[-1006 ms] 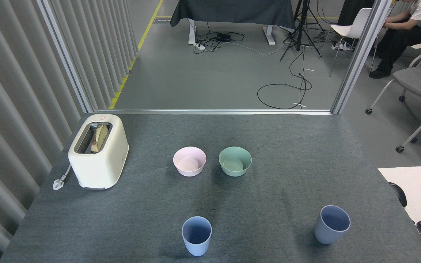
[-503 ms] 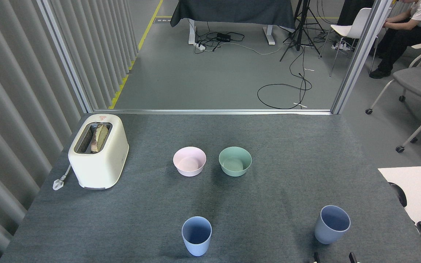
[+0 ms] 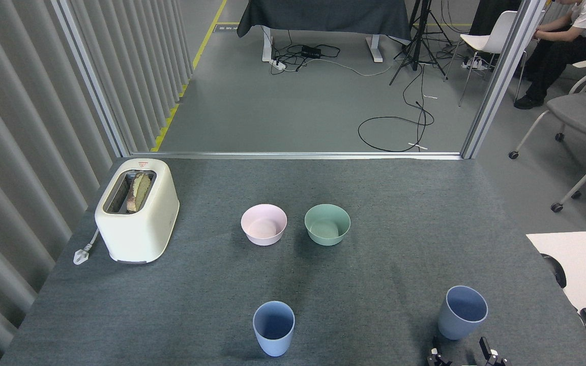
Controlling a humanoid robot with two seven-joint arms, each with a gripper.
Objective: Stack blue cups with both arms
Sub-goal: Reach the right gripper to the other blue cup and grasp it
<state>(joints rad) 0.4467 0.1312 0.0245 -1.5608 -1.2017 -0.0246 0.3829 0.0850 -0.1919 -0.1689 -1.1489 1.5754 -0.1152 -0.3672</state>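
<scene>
Peeking over the bottom edge, the right gripper (image 3: 463, 354) fingertips stand apart below the right blue cup (image 3: 461, 312).

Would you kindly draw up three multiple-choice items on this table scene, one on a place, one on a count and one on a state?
1. Where does the toaster stand on the table?
A. far left
B. near right
C. centre

2. How many blue cups are on the table?
A. one
B. two
C. three

3. How do the blue cups stand?
A. stacked
B. tipped over
C. upright and apart

Answers:
1 A: the toaster sits by the table's left edge, left of the pink bowl and the green bowl.
2 B: one blue cup at the near centre, another at the near right.
3 C: both open upward with bare cloth between them; only the right gripper shows, just below the right cup.
</scene>
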